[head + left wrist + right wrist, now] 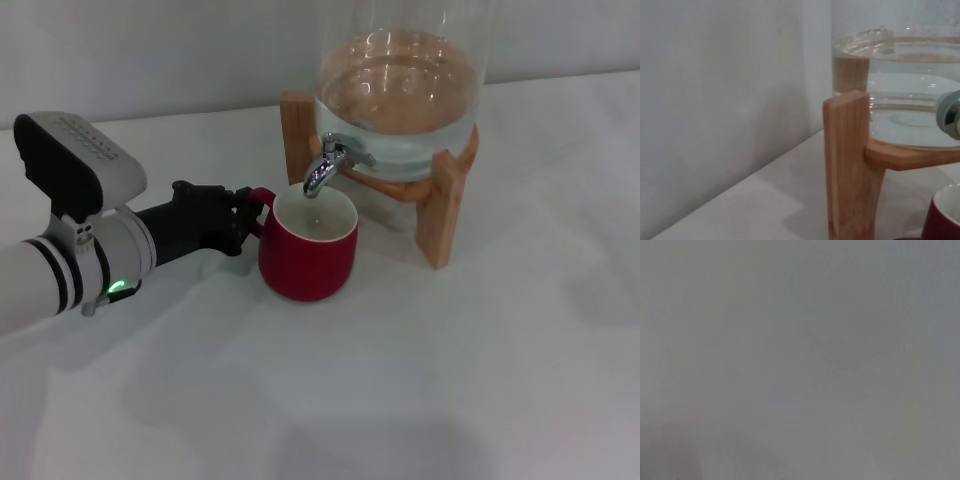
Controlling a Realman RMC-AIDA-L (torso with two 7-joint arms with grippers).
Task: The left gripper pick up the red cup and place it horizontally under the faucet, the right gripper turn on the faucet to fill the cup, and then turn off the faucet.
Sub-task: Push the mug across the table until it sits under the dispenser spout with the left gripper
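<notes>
red cup (307, 256) stands upright on the white table (420, 380), right under the faucet (327, 167), whose chrome spout hangs just above the cup's white inside. the left gripper (243, 222) reaches in from the cup's left and is clenched on its small handle, while the faucet juts from a glass jar (400, 90) of water on a wooden stand (447, 205). the right gripper is out of sight in every view, and its wrist view gives only plain grey.

White table (420, 380), pale grey wall (180, 50)
</notes>
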